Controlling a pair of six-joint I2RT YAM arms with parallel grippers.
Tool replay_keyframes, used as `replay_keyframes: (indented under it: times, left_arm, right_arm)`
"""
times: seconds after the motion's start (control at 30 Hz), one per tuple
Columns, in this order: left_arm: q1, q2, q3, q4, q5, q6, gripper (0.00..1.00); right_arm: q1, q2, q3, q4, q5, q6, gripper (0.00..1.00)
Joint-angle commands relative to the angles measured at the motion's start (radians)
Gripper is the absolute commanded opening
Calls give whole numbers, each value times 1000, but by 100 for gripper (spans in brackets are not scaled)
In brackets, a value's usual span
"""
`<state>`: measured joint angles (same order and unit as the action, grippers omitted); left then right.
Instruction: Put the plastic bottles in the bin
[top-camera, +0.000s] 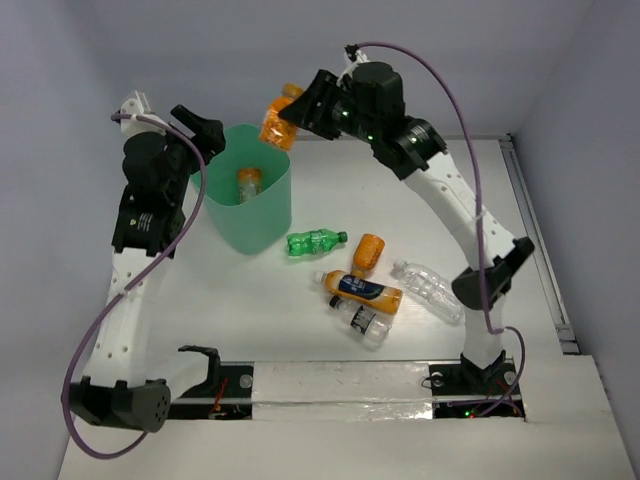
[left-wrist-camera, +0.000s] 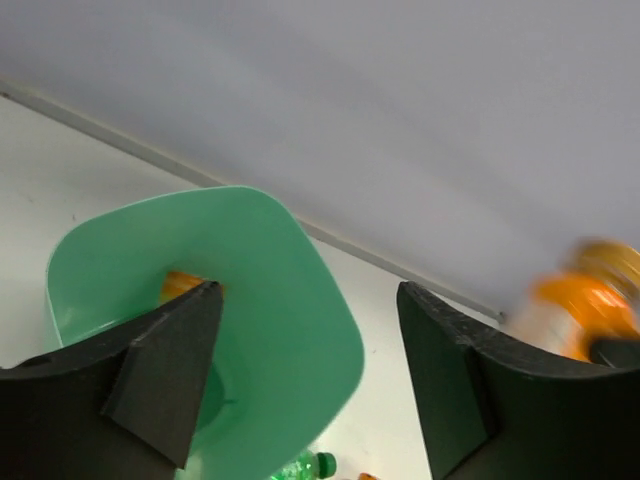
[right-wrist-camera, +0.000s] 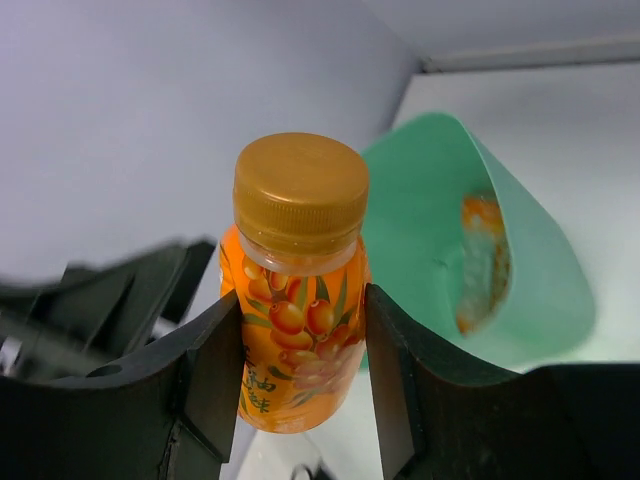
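My right gripper (top-camera: 292, 112) is shut on an orange bottle (top-camera: 278, 120) and holds it in the air just past the far right rim of the mint-green bin (top-camera: 262, 222). In the right wrist view the pads (right-wrist-camera: 215, 370) press both sides of the bottle (right-wrist-camera: 300, 310), with the bin (right-wrist-camera: 545, 280) beyond it. One orange bottle (top-camera: 248, 183) lies inside the bin. My left gripper (top-camera: 207, 135) is open and empty at the bin's far left rim (left-wrist-camera: 330, 300). On the table lie a green bottle (top-camera: 315, 242), an orange bottle (top-camera: 368, 252), a blue-labelled orange bottle (top-camera: 365, 290) and two clear bottles (top-camera: 428, 290), (top-camera: 366, 323).
The loose bottles lie in a cluster to the right of the bin, between it and the right arm's base (top-camera: 480, 375). The back wall stands close behind the bin. A raised rail (top-camera: 535, 240) runs along the table's right edge.
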<state>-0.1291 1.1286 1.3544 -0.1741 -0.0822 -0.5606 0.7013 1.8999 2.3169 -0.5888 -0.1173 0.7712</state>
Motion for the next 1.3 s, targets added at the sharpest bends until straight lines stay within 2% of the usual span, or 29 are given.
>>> replay_keyframes:
  times: [0.0, 0.07, 0.2, 0.23, 0.3, 0.4, 0.47, 0.5, 0.57, 0.6, 0.63, 0.67, 0.7, 0.73, 0.77, 0.8, 0.83, 0.87, 0.93, 1.07, 1.17, 1.2, 1.23, 1.27]
  left_arm:
    - [5, -82, -18, -25, 32, -27, 66]
    - [5, -122, -26, -57, 30, -21, 64]
    - [5, -168, -32, -100, 36, -24, 62]
    - [-4, -177, -31, -108, 38, -24, 61]
    - [-15, -185, -29, -122, 47, -25, 60]
    - [-26, -184, -29, -127, 143, -29, 61]
    - [-38, -158, -26, -128, 211, -22, 61]
    - [-78, -148, -26, -127, 254, -19, 59]
    - [-160, -127, -29, -117, 246, 1, 53]
    - [-279, -104, -26, -119, 187, 8, 43]
    - [-340, -89, -26, -126, 150, 14, 39]
    - [-392, -72, -28, -142, 121, 11, 34]
    - [-479, -44, -47, -143, 81, 4, 22]
    - [-515, -36, -67, -139, 46, -5, 17]
    - [-547, -30, -90, -121, 33, -22, 14]
    - [-575, -24, -113, -117, 10, -34, 8]
    - [-625, -6, -150, -116, -1, -50, 5]
    - [-648, 14, -182, -113, -22, -82, 2]
    - [-693, 36, -213, -96, -36, -114, 2]
    - [-785, 146, -216, -44, -74, -113, 7]
    - [-805, 269, -164, -44, -68, -62, 29]
    - [-805, 296, -135, -41, -61, -49, 51]
    - [-805, 357, -115, -41, -59, -15, 61]
    - [-805, 391, -95, -56, -59, 2, 65]
  right_arm:
    - [30, 125, 183, 98, 30, 45, 42]
    - [59, 207, 258, 112, 24, 60, 46]
    - [72, 275, 280, 159, -8, 99, 75]
    - [72, 277, 274, 159, -10, 102, 78]
    - [81, 257, 251, 158, -7, 96, 84]
    - [81, 199, 225, 162, 4, 71, 85]
    - [72, 151, 208, 138, 37, 39, 80]
    - [72, 118, 179, 129, 51, 27, 67]
    - [46, -36, -6, 144, 89, -16, 39]
    - [46, -98, -92, 165, 103, -38, 17]
    - [21, -228, -279, 176, 113, -47, 11]
    - [11, -295, -378, 184, 152, -50, 7]
    - [-2, -362, -474, 191, 159, -55, 2]
    - [-16, -428, -572, 196, 165, -56, 1]
    - [-41, -558, -758, 193, 186, -55, 1]
    - [-57, -623, -845, 179, 194, -52, 0]
    - [-74, -689, -929, 170, 200, -38, 0]
    - [-104, -811, -1081, 149, 202, -24, 0]
    - [-126, -919, -1204, 110, 202, -10, 0]
    - [-126, -1131, -1419, -17, 237, 71, 0]
    - [-126, -1277, -1536, -84, 249, 158, 0]
    - [-126, -1306, -1557, -112, 248, 178, 0]
    - [-126, -1350, -1592, -121, 239, 203, 1]
    - [-126, -1363, -1608, -129, 226, 209, 1]
